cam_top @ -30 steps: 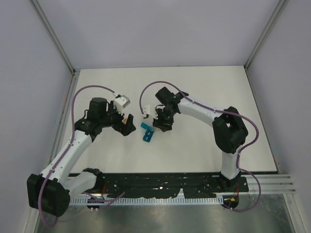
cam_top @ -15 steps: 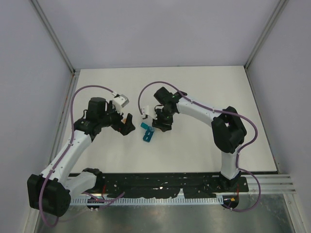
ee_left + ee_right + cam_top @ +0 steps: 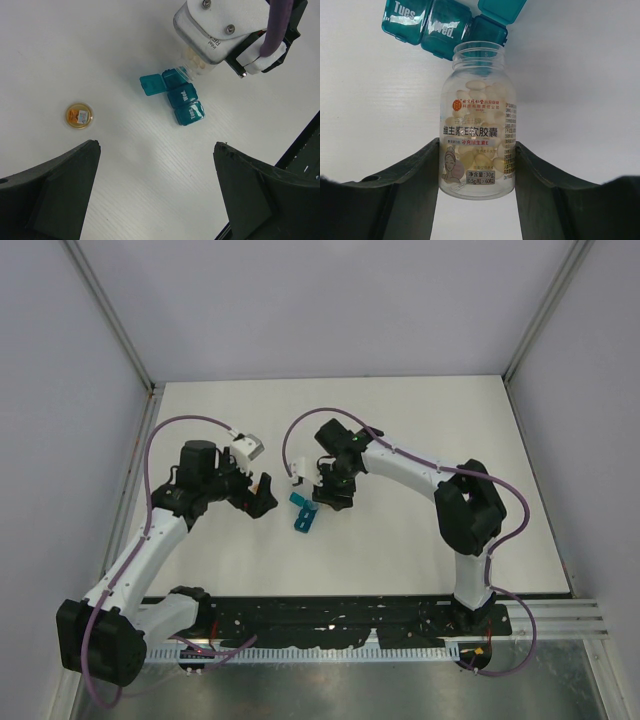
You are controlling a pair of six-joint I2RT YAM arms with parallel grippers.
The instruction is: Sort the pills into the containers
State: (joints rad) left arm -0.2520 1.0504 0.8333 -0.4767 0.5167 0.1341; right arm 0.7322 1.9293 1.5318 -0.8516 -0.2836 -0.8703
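The teal three-compartment container strip [image 3: 303,513] lies mid-table. It also shows in the left wrist view [image 3: 183,97] and the right wrist view [image 3: 427,24]. One end compartment has its lid [image 3: 152,84] open; the other two are shut. My right gripper [image 3: 477,145] is shut on a clear vial [image 3: 479,130], tipped with its open mouth at the open compartment. Pale pills [image 3: 476,92] fill the vial; none show in the compartment. My left gripper [image 3: 156,145] is open and empty, above the table left of the strip.
A round tan cap disc [image 3: 79,115] lies on the table left of the strip, near my left gripper [image 3: 262,496]. The right arm [image 3: 420,468] reaches in from the right. Grey walls close the table's back and sides.
The right gripper with the vial has stayed in place at the strip. The left arm has barely moved.
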